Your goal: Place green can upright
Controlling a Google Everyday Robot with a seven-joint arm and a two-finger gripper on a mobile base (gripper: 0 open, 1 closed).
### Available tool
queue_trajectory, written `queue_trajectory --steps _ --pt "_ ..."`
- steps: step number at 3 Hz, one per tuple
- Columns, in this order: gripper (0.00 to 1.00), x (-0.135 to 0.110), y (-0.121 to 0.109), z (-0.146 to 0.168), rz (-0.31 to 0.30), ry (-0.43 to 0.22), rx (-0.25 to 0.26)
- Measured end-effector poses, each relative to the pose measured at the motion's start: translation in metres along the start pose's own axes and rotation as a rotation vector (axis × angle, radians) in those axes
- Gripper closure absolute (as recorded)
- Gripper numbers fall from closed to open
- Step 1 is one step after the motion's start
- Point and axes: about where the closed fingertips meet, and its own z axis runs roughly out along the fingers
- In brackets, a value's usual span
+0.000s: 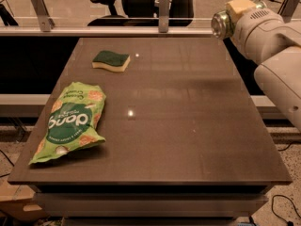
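The green can (220, 25) shows only its shiny silver end, which faces left. It lies on its side in my gripper (231, 17), high above the far right corner of the dark table (188, 126). The gripper is shut on the can, and one yellowish finger (240, 6) shows above it. The can's green body is hidden by the gripper and the white arm (273, 46), which comes in from the right edge.
A large green snack bag (70, 121) lies flat at the table's front left. A green-topped yellow sponge (111, 60) sits at the far left. A metal rail (117, 30) and office chairs (141, 1) stand behind the table.
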Motion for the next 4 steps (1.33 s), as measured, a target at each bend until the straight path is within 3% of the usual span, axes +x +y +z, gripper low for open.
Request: queue_trajectory --steps 1,2,4 --pt "1.00 0.002 0.000 0.000 0.007 -0.002 0.001" --pt "1.00 0.008 -0.009 0.000 -0.076 -0.042 0.027" --pt "1.00 0.004 -0.021 -0.003 -0.398 -0.154 0.046"
